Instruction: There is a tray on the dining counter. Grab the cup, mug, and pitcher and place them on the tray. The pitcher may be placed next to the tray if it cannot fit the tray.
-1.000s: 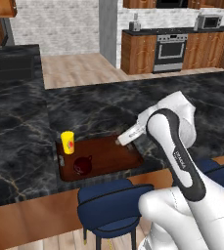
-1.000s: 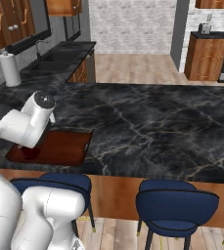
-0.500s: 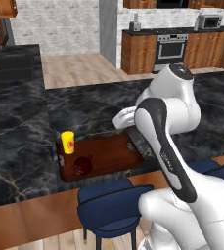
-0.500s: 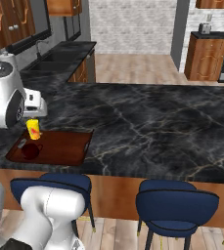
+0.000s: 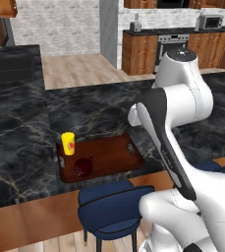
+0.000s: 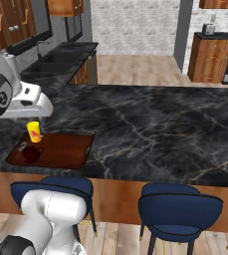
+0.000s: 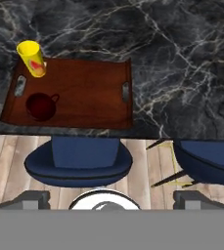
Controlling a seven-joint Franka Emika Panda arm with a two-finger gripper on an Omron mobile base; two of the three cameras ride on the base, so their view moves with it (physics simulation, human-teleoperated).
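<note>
Gripper (image 7: 111,196) with jaws spread wide and nothing between them, fingertips (image 7: 33,198) at the lower corners of the hand view, aimed down over the counter's near edge. Directly ahead, in the lower half of that view, a blue stool (image 7: 79,158) on pale wood flooring.

Above the stool, in the upper left of the frame, the tray (image 7: 84,93), long axis running left to right across the frame, resting on the dining counter (image 7: 182,63). At the tray's upper left corner, the cup (image 7: 32,58), upright. Just below it, apart from it, the mug (image 7: 41,106), handle toward the tray's middle. Right half of the tray bare.

Same layout in the left base view: cup (image 5: 68,143) and mug (image 5: 82,166) at the tray's left end.

Remaining step judged to be the pitcher; direction from gripper to pitcher cannot be told. Bare right half of the tray judged the likely set-down place.
</note>
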